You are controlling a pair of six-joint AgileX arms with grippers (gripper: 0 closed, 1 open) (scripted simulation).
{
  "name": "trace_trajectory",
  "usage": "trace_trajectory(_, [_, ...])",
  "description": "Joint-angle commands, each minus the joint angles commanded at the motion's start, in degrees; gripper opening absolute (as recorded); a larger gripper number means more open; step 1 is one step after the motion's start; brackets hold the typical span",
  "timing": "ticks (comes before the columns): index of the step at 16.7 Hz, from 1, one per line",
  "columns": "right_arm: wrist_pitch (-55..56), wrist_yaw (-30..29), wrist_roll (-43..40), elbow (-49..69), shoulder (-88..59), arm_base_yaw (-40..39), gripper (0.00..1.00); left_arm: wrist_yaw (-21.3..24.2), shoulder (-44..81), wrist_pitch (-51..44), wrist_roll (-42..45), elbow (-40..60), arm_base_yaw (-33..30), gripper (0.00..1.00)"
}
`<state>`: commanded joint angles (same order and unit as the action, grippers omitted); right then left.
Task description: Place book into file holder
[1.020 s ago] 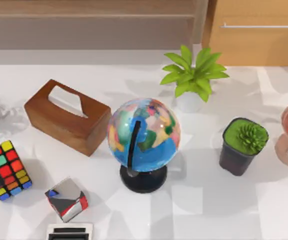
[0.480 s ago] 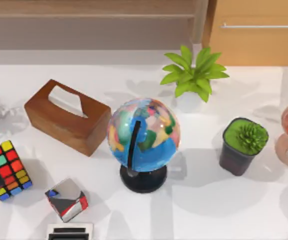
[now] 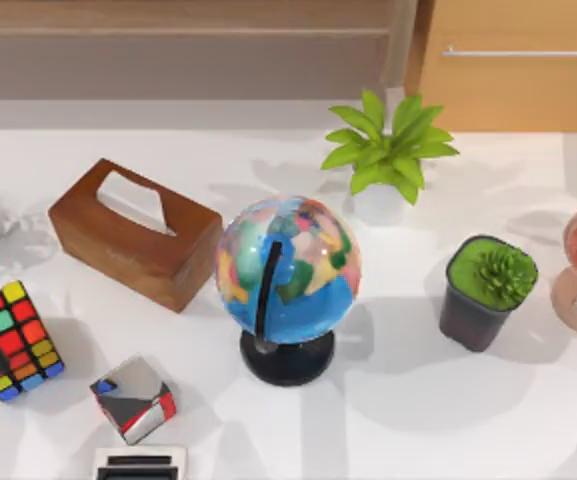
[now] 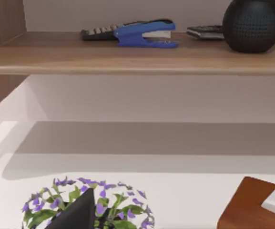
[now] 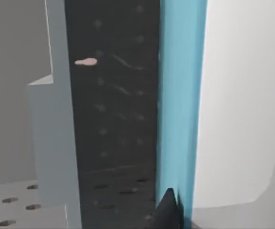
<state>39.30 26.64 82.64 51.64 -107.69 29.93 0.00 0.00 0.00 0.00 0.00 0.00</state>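
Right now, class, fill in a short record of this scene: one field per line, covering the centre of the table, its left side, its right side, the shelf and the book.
centre: globe on a black stand
left side: wooden tissue box, colour cube
right side: leafy plant, dark-potted succulent
shelf: blue stapler, black round object
book: light-blue book upright, close to the right wrist camera

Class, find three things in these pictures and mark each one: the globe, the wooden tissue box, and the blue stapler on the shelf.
globe [image 3: 293, 265]: top view, on the blue of the sphere.
wooden tissue box [image 3: 118, 245]: top view, on its brown front side.
blue stapler [image 4: 144, 33]: left wrist view, on its blue upper arm.
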Motion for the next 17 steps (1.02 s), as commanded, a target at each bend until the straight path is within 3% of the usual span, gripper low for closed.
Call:
trace_trajectory(16, [-0.8,-2.1,0.7,6.4,-5.3,-2.1,0.00,0.0,0.0,0.0,0.0,0.0,0.0,1.00])
trace_trajectory(17, [-0.8,-2.1,0.7,6.4,-5.3,-2.1,0.08,0.0,0.0,0.0,0.0,0.0,0.0,1.00])
